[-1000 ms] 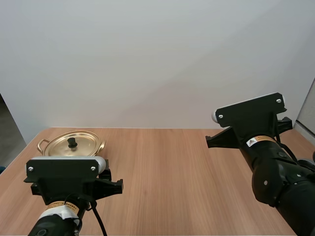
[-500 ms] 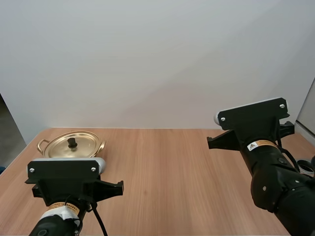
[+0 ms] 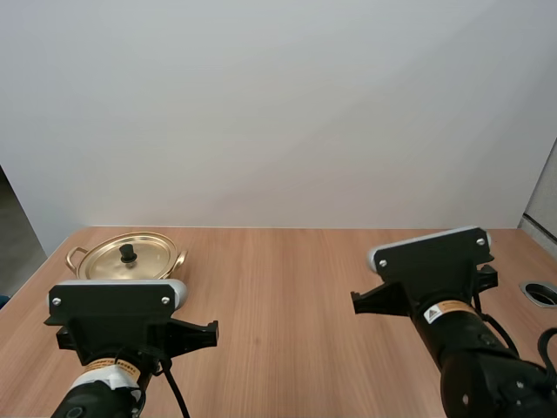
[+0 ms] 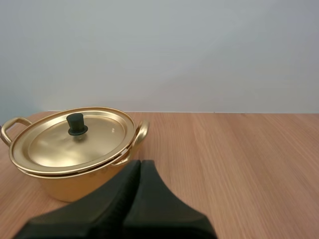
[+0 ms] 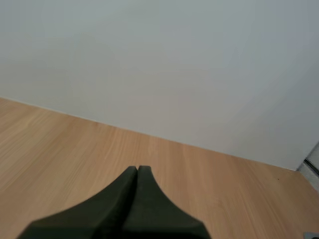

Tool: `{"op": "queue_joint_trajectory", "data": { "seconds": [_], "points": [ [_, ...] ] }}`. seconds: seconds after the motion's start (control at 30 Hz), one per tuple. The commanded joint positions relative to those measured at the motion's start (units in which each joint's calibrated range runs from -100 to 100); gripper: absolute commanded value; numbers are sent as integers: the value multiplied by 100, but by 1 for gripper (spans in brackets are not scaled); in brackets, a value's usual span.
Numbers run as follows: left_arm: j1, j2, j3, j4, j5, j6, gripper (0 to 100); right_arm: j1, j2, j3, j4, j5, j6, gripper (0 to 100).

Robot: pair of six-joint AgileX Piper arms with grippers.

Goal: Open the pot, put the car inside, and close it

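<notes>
Facing the pot (image 4: 65,185), lid (image 4: 102,139) on, at the far left of the worktop (image 4: 239,164), your left claw (image 4: 140,163) sits pressed together near it, probably at rest, while your right claw (image 5: 137,169), likewise pressed together, hangs over bare wood.

One gold pot (image 4: 75,183), one lid (image 4: 102,139), one wooden table (image 4: 239,164), two claws, left claw (image 4: 139,164), right claw (image 5: 137,170)
</notes>
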Motion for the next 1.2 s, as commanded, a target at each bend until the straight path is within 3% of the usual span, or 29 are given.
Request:
{"op": "queue_joint_trajectory", "data": {
  "seconds": [0.0,0.2,0.63,1.0,1.17],
  "points": [
    [0,0,0,0,0,5,0,121,-904,74,21,525,-3,0],
    [0,0,0,0,0,5,0,170,-1787,74,627,2527,-3,0],
    [0,0,0,0,0,5,0,170,-2167,74,324,4437,264,0],
    [0,0,0,0,0,5,0,170,-2167,74,-595,4213,1905,0],
    [0,0,0,0,0,5,0,170,-2205,74,-1426,4213,2678,0]
  ]
}}
